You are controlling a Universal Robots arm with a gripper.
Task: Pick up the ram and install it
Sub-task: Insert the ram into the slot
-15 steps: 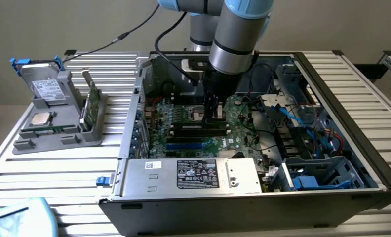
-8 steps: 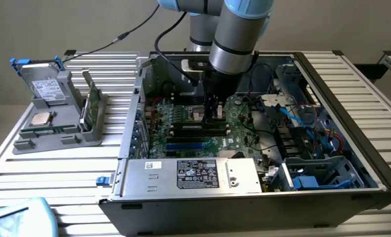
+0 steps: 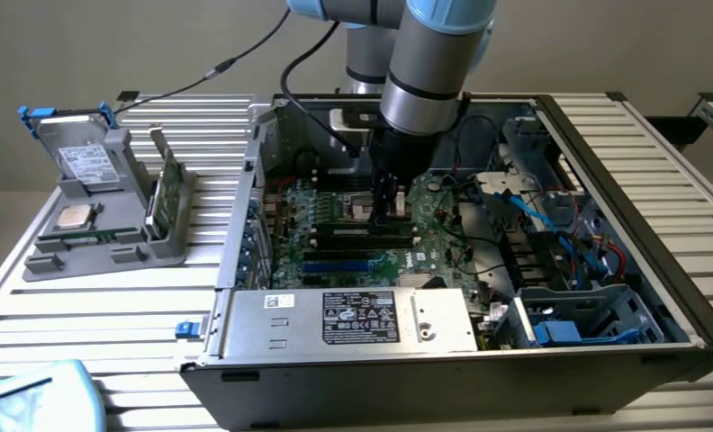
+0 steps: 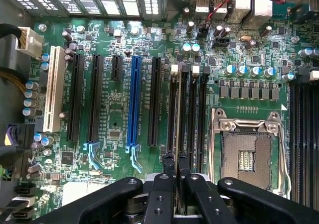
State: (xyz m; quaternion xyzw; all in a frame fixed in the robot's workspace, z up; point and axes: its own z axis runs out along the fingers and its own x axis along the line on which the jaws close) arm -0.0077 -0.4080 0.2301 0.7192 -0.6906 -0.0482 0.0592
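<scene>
Counted one gripper (image 4: 177, 165), pinched tight on one ram (image 4: 178, 109) standing edge-on at the black memory slots, beside one empty processor socket (image 4: 246, 157). Noted one blue slot (image 4: 132, 104) and one white slot (image 4: 54, 89). Worked inside one open computer case (image 3: 453, 387) on a white slatted table (image 3: 104, 297), with one grey holder (image 3: 93, 243) nearby.

Silver-grey tubular arm (image 3: 423, 81), pale blue joint caps, black bands, black wrist section. Thin black cable (image 3: 288, 67) trailing off the upper link. Matte black gripper (image 4: 175, 167) — slim paired fingers (image 4: 168, 165), rounded linkage bars, small round screw heads at the pivots.
</scene>
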